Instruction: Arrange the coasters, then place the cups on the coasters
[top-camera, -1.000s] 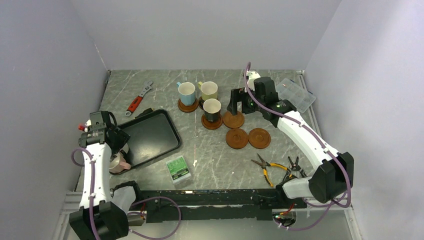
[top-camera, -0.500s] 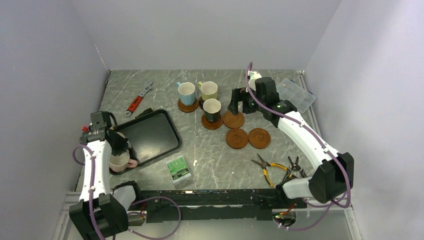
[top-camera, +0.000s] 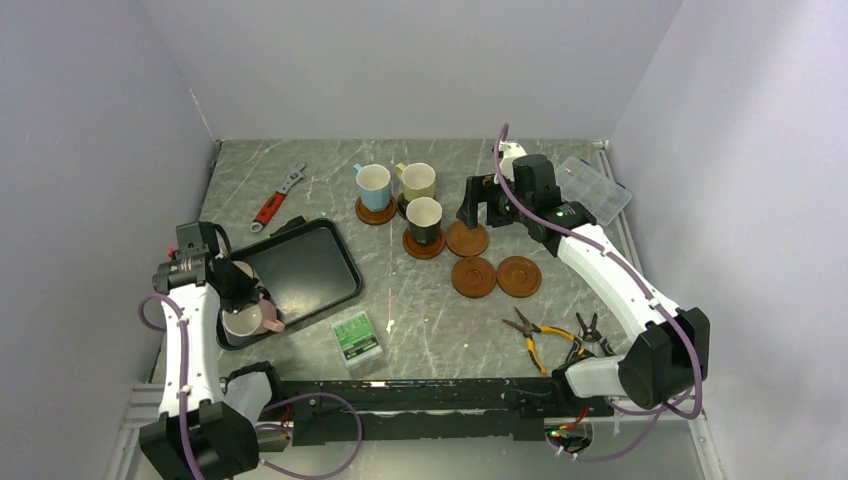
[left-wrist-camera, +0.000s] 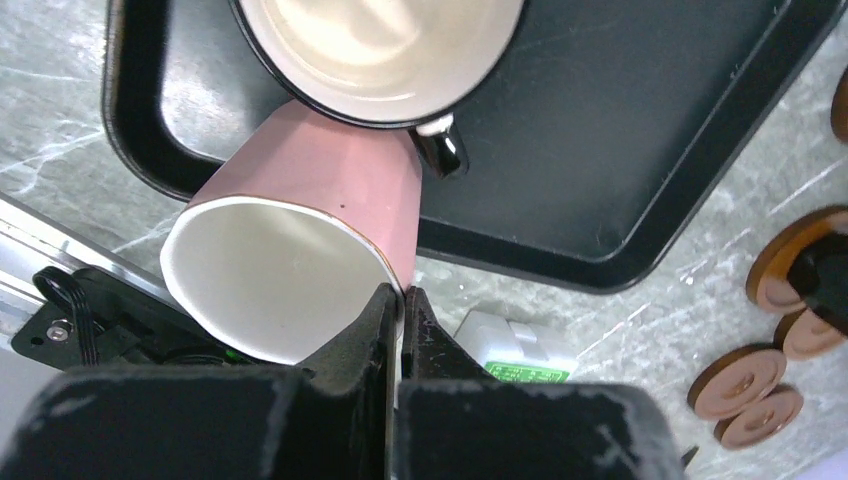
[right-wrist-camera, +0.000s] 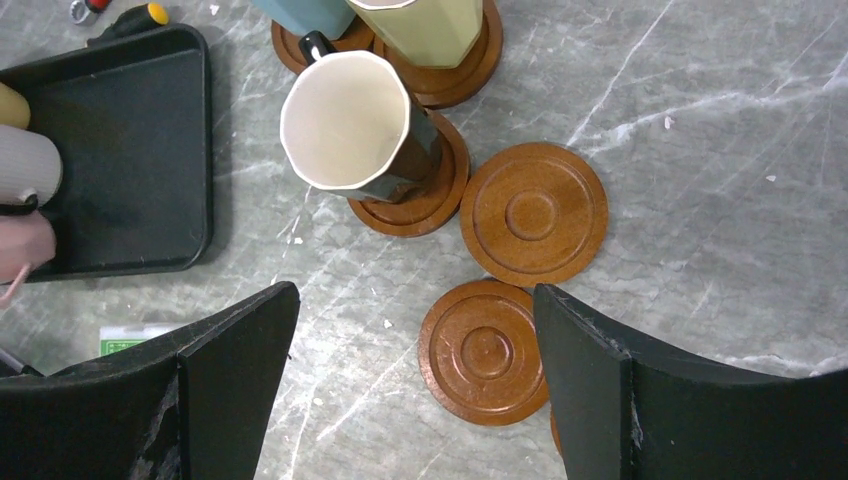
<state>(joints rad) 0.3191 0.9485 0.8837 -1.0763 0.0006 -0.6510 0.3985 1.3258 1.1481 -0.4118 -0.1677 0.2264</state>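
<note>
Two pincers: left pincer (left-wrist-camera: 402, 296) clenched on rim of pink mug (left-wrist-camera: 330, 170), right pincer (right-wrist-camera: 412, 295) agape over bare coasters (right-wrist-camera: 533, 213).

A black tray (top-camera: 310, 262) sits by the left edge of the grey marbled table (top-camera: 430, 300), with a red-handled wrench (top-camera: 279, 197) beyond it toward the far left corner and a small green-labelled box (top-camera: 356, 338) off its near right corner. A clear plastic compartment box (top-camera: 592, 187) lies at the far right corner. Toward the near right, yellow-handled pliers (top-camera: 538, 333) lie just beside a dark-handled pair (top-camera: 590, 330).
</note>
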